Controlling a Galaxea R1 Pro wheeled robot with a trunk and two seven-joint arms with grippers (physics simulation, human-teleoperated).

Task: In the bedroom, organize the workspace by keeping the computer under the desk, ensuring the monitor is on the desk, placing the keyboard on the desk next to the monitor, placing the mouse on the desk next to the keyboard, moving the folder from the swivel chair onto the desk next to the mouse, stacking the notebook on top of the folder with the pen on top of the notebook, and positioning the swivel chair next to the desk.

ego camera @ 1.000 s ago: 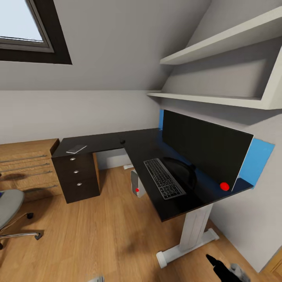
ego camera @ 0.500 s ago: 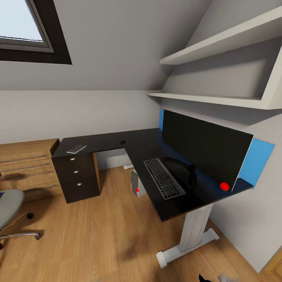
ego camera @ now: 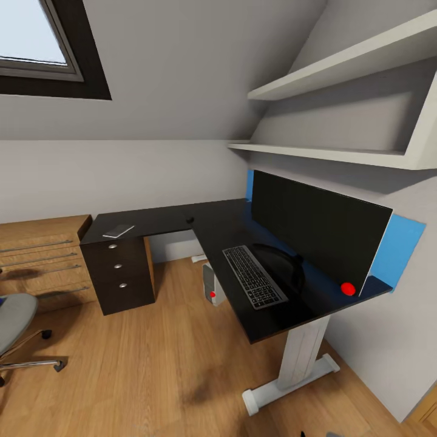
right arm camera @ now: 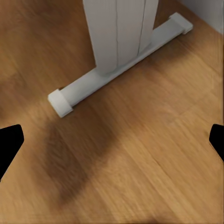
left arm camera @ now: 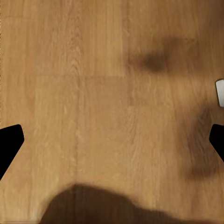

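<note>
The black L-shaped desk (ego camera: 218, 227) stands in the corner. On it the wide monitor (ego camera: 315, 227) sits along the wall, with the keyboard (ego camera: 254, 277) in front of it. A small dark mouse (ego camera: 190, 219) lies near the inner corner. The grey notebook (ego camera: 118, 230) rests above the drawer unit (ego camera: 119, 276). The computer (ego camera: 210, 285) stands under the desk. The swivel chair (ego camera: 15, 325) is at the far left. Folder and pen are out of view. My left gripper (left arm camera: 112, 144) and right gripper (right arm camera: 112, 144) hang open over the wooden floor, holding nothing.
A light-wood drawer chest (ego camera: 45, 258) stands left of the drawer unit. The desk's white leg and foot (right arm camera: 121, 60) are close in front of my right gripper. A red ball (ego camera: 348, 288) sits by the monitor's end. Wall shelves (ego camera: 340, 155) hang above the desk.
The right gripper's black tip has sunk to the bottom edge of the head view. The desk and the things on it have not moved.
</note>
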